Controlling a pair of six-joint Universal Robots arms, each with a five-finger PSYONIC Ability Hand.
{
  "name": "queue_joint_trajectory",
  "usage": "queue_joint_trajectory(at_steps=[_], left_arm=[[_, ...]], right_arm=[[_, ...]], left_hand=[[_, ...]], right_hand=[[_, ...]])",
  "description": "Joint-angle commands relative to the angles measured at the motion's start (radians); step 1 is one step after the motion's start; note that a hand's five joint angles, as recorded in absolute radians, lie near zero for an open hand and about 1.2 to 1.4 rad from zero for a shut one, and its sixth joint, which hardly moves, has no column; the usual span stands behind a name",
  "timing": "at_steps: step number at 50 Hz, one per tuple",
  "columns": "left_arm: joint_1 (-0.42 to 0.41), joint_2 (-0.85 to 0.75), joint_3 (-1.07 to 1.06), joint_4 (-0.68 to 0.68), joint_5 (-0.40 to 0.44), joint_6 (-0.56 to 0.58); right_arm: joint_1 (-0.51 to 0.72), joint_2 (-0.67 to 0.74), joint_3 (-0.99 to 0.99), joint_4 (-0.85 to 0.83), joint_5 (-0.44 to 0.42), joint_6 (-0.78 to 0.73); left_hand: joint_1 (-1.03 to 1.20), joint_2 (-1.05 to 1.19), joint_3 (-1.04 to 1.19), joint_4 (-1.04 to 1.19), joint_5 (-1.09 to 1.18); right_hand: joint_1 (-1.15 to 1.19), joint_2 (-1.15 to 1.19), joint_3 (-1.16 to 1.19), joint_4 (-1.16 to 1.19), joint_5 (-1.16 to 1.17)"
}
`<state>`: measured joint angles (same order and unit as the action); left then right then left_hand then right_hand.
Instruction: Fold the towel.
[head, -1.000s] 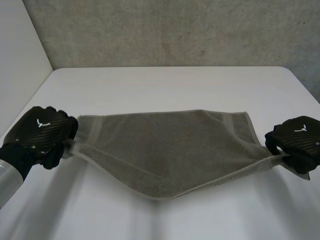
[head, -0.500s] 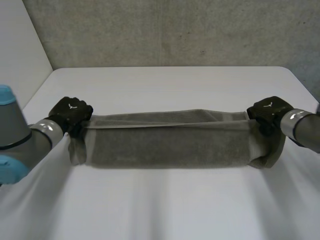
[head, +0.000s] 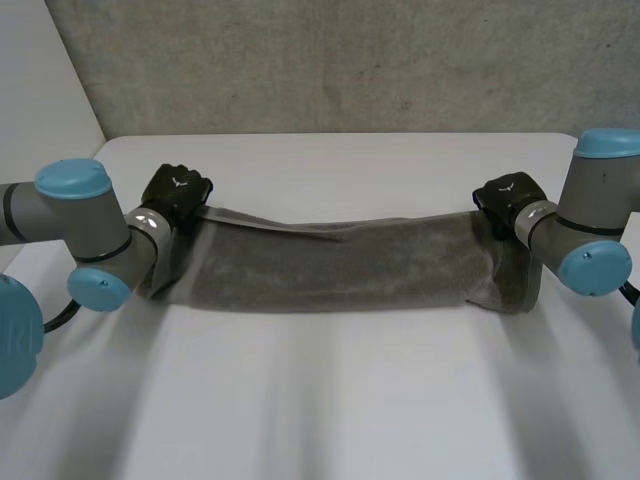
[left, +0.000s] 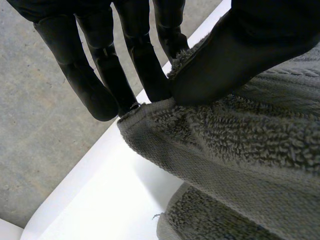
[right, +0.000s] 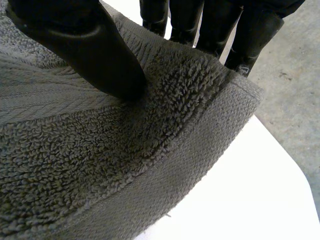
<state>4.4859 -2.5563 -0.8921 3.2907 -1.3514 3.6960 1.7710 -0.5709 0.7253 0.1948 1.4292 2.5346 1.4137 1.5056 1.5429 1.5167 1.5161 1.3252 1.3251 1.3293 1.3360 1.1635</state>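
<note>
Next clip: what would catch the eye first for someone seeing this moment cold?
A grey towel lies stretched in a long doubled-over band across the white table. The left hand pinches a corner at one end and the right hand pinches a corner at the other. In each wrist view, the thumb presses the cloth against the fingers.

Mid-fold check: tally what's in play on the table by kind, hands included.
Grey towel: 1
Black hands: 2, left hand and right hand, each pinching one end of the towel
Total: 3
</note>
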Motion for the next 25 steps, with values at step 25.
queue_joint_trajectory(at_steps=[25], left_arm=[[-0.021,0.373,-0.285,-0.005,-0.034,-0.080]], right_arm=[[0.047,-0.371,0.252,-0.094,0.071,0.010]], left_hand=[[-1.177,-1.269,-1.306,-1.280,-1.454]], right_hand=[[-1.151,-1.151,-1.155,-1.161,-1.164]])
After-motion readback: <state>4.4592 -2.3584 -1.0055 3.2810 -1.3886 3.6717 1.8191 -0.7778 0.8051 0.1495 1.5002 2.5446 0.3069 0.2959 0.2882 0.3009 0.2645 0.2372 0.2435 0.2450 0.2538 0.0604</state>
